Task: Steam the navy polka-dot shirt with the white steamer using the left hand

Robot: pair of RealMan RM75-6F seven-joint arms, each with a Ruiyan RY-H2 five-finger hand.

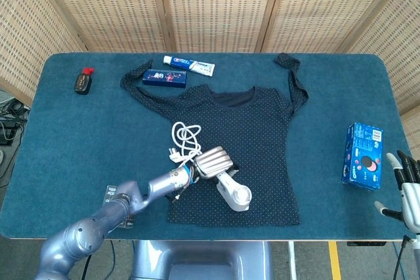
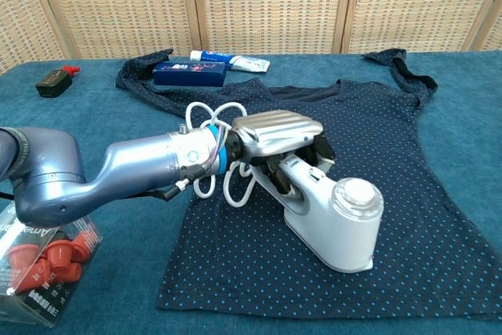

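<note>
Nearest to me, at the bench's (image 1: 59,136) near left corner, sits a clear box of red caps (image 2: 43,260), partly hidden under my left arm. My left hand (image 2: 276,137) has its fingers wrapped around the handle of the white steamer (image 2: 333,221), which stands on the near middle part of the navy polka-dot shirt (image 1: 252,142), close to its hem. The steamer's white cord (image 1: 185,141) lies looped just to the left of the hand, at the shirt's left edge.

At the near right edge my right hand (image 1: 405,188) hangs off the bench with fingers spread, gripping nothing. Just beside it, a little farther in, a blue carton (image 1: 363,156) lies on the bench, well apart from the shirt.

The shirt lies flat in the middle, collar toward the far side, sleeves stretched out to far left and far right. Against the left sleeve rests a dark blue box (image 1: 165,77), and just beyond it a toothpaste tube (image 1: 189,64). Toward the far left corner lies a small black bottle with a red cap (image 1: 83,80).
</note>
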